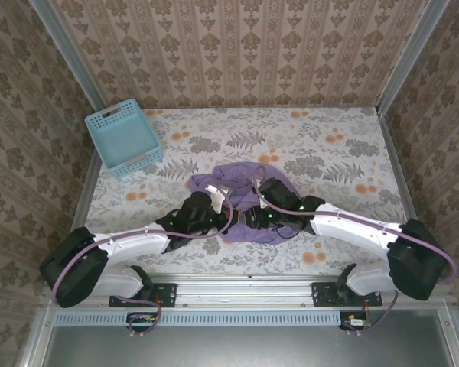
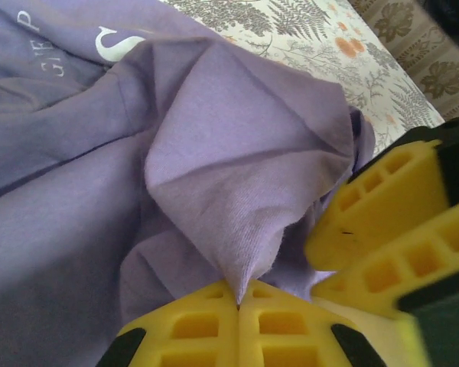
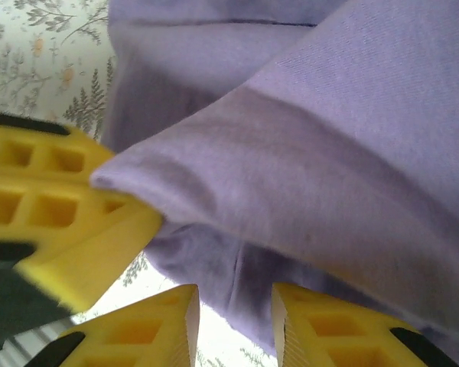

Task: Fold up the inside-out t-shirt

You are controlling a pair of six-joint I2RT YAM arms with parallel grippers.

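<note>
Left fingers (image 2: 199, 325) pinch t-shirt (image 2: 237, 153) fold; basket (image 1: 124, 138) well apart

Bright, even light; 2 wrist views blur (near edges).

The t-shirt (image 1: 243, 177) is lavender-purple with white lettering (image 2: 111, 42). The far-left lattice basket (image 1: 138, 162) is light blue. The desk (image 1: 329, 153) is cream with grey ferns and orange flowers. The left gripper (image 2: 239, 306) and right gripper (image 3: 236, 321) have yellow jaws.

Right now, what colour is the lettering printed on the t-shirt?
The lettering is white on the lavender t-shirt, clearest in the left wrist view.
</note>
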